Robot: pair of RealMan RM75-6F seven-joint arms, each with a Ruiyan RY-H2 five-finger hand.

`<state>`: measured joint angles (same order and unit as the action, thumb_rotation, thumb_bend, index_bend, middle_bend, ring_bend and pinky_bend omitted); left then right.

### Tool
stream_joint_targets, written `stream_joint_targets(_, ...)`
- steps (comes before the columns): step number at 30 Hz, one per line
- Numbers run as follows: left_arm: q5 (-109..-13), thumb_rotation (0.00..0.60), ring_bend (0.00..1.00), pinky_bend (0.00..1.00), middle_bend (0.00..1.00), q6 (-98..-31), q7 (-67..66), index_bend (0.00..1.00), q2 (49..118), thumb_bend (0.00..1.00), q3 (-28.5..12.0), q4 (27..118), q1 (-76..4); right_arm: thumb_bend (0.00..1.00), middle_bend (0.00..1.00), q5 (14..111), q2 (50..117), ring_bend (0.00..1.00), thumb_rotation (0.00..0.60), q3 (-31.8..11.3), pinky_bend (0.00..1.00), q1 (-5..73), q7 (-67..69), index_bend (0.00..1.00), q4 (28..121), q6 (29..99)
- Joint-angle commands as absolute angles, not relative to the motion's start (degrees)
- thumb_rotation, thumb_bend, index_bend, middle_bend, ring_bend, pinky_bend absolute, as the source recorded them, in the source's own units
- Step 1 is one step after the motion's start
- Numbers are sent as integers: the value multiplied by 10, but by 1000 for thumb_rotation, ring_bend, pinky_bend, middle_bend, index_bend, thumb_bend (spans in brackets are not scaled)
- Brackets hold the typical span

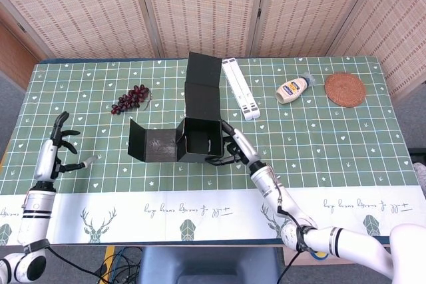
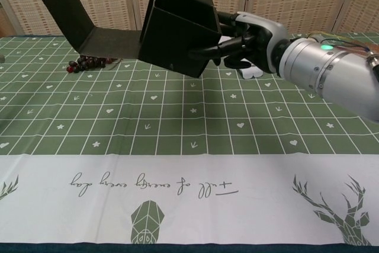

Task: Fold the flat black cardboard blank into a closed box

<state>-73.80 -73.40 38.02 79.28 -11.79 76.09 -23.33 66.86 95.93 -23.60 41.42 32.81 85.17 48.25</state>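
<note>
The black cardboard box point(image 1: 200, 139) point(image 2: 174, 37) is partly folded, an open square body held above the table. Its long lid flap point(image 1: 202, 84) stretches away from me, and a side flap point(image 1: 150, 144) point(image 2: 89, 28) sticks out to the left. My right hand point(image 1: 234, 147) point(image 2: 246, 39) grips the box's right wall, fingers wrapped on it. My left hand point(image 1: 61, 147) hovers far to the left over the table, fingers spread and empty, well apart from the box. It does not show in the chest view.
A bunch of dark grapes point(image 1: 130, 98) point(image 2: 89, 62) lies left of the box. A white folded stand point(image 1: 239, 88), a mayonnaise bottle point(image 1: 294, 88) and a round woven coaster point(image 1: 345, 89) sit at the back right. The green patterned tablecloth point(image 1: 319, 144) covers the table.
</note>
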Motion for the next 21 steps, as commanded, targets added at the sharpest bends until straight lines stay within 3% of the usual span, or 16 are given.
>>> stream_joint_targets(1, -737, 600, 284, 556, 0, -732, 370, 0, 811, 99, -123, 749, -237, 212, 334, 687, 954, 704, 600, -229, 1000, 403, 360, 192, 859, 488)
stream_joint_targets(21, -845, 600, 289, 556, 0, -802, 304, 0, 884, 98, -117, 801, -265, 212, 333, 691, 1005, 704, 600, -206, 1000, 412, 384, 192, 841, 492)
